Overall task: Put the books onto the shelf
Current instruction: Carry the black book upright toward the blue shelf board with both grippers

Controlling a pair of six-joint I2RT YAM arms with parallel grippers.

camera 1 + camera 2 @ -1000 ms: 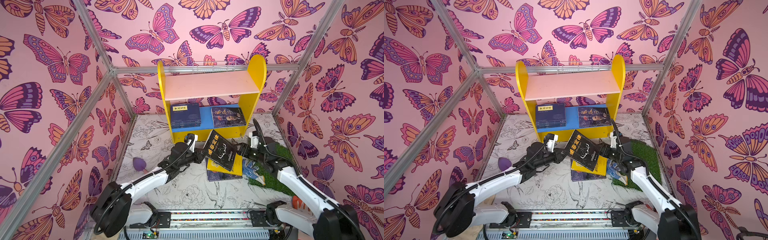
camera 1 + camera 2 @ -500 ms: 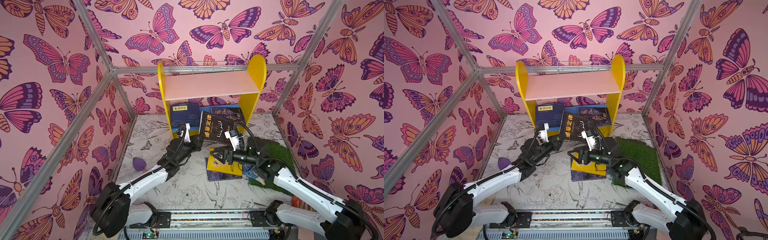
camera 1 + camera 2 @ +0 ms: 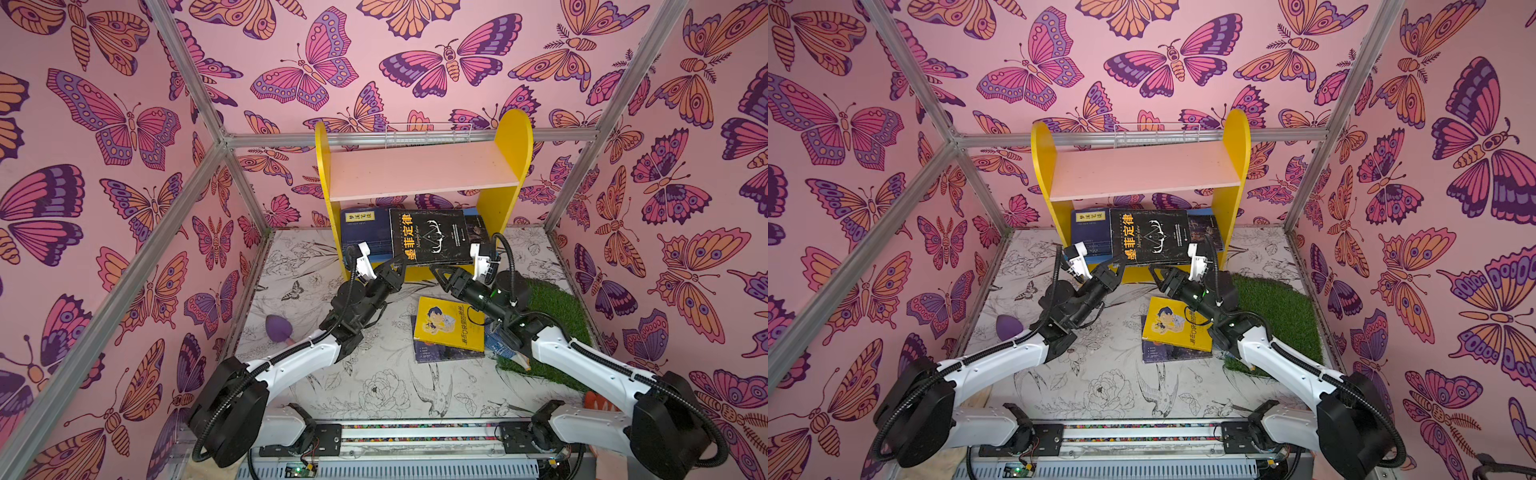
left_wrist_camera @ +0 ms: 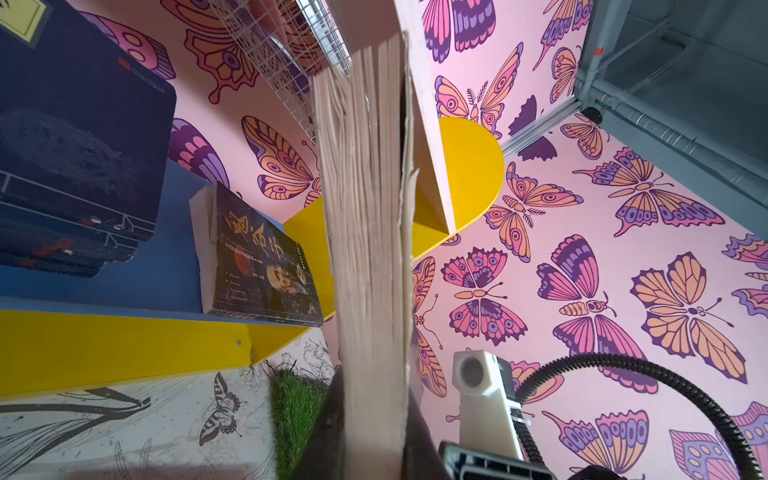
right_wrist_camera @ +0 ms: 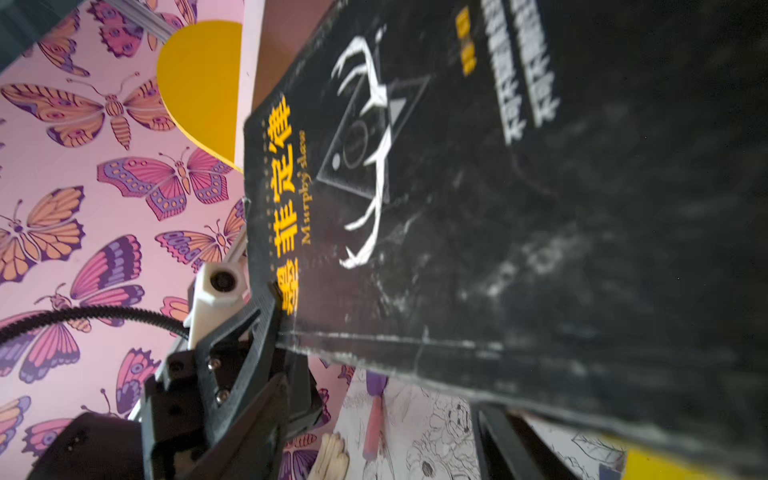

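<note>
Showing the task seemingly midway: the left gripper point(image 3: 401, 262) pinches the black book point(image 3: 436, 237) upright at frame centre, before the shelf point(image 3: 424, 170). The right gripper point(image 3: 435, 272) is spread beneath it. Navy books point(image 3: 363, 230) lie shelved, while the yellow book point(image 3: 451, 324) and the dark book point(image 3: 436, 355) wait below centre.

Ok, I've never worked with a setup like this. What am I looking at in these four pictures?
Two robot arms, each ending in a two-finger gripper, work over one table. Two pictures look down on the whole scene from almost the same spot; the other two come from a camera on each wrist. The left gripper is shut on a lower corner of a black book, holding it up in front of the shelf. The right gripper is open just under that book; contact is unclear. A navy book and a dark book lie on the shelf's lower board. On the table: a yellow book, a grass mat, a purple toy.
</note>
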